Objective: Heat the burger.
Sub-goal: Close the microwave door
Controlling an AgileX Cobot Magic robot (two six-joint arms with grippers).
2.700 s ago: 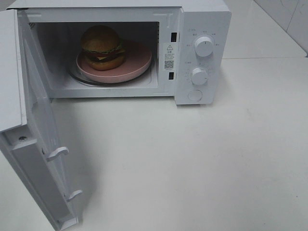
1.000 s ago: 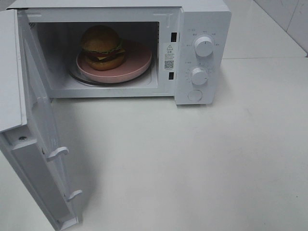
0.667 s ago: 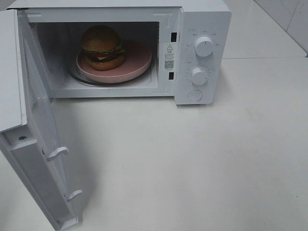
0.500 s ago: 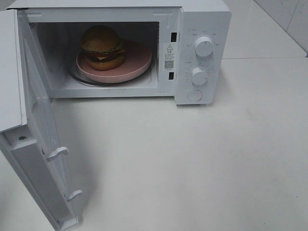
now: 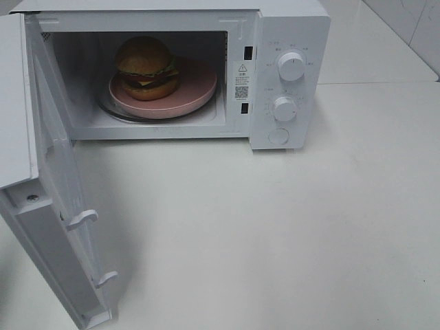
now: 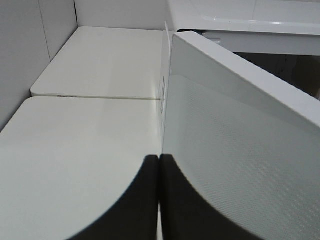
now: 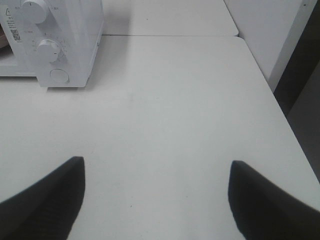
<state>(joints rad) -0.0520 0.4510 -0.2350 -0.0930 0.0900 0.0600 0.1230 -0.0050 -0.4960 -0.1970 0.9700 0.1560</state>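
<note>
The burger sits on a round pink plate inside the open white microwave. Its door is swung wide to the left. Neither gripper shows in the exterior high view. In the left wrist view my left gripper is shut with nothing between its fingers, close beside the outer face of the door. My right gripper is open and empty over the bare table, off to the right of the microwave's control panel.
Two knobs and a round button sit on the microwave's right panel. The white table stretches in front and to the right. Its right edge drops off near a wall.
</note>
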